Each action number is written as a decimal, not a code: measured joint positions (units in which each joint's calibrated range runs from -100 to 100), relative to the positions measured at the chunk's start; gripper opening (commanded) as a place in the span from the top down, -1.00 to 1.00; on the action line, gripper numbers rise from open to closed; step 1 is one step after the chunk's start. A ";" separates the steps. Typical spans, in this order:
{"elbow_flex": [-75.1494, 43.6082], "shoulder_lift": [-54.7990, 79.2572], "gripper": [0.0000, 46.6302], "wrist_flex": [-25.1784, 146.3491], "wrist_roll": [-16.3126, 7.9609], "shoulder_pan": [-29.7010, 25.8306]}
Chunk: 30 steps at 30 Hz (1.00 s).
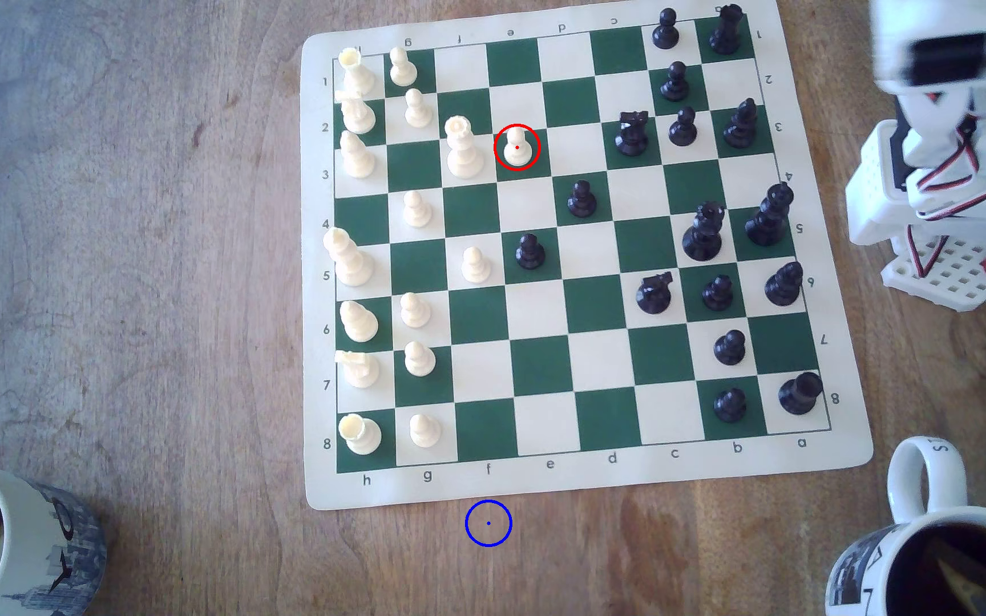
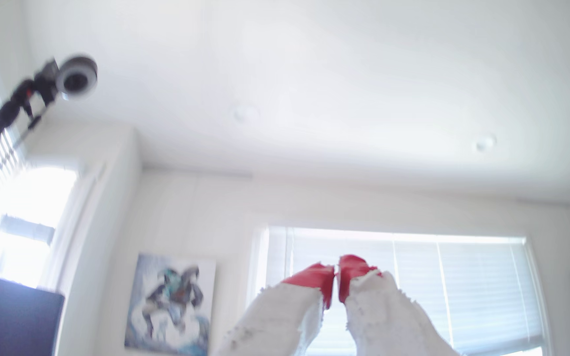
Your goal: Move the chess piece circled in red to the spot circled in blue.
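Gripper (image 2: 336,274) raised toward the ceiling, red-tipped jaws nearly closed, holding nothing. White pawn (image 1: 517,148) and blue-ringed spot (image 1: 488,523) both lie well apart from it.

A lived-in home room, not a lab: worn wooden table (image 1: 123,237) carrying a roll-up chess mat (image 1: 591,480) and two printed coffee mugs (image 1: 947,562), white walls with a framed painting (image 2: 170,304), slatted window blinds (image 2: 465,291), recessed ceiling lights (image 2: 484,143).
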 measured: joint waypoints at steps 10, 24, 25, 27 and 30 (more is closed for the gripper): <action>-19.34 9.30 0.94 48.45 -0.24 9.81; -51.97 43.90 0.99 89.40 -2.20 7.89; -52.96 45.33 0.99 91.31 -2.44 7.82; -54.23 48.76 0.99 93.39 -4.10 8.04; -55.94 54.63 0.82 93.55 -4.74 6.42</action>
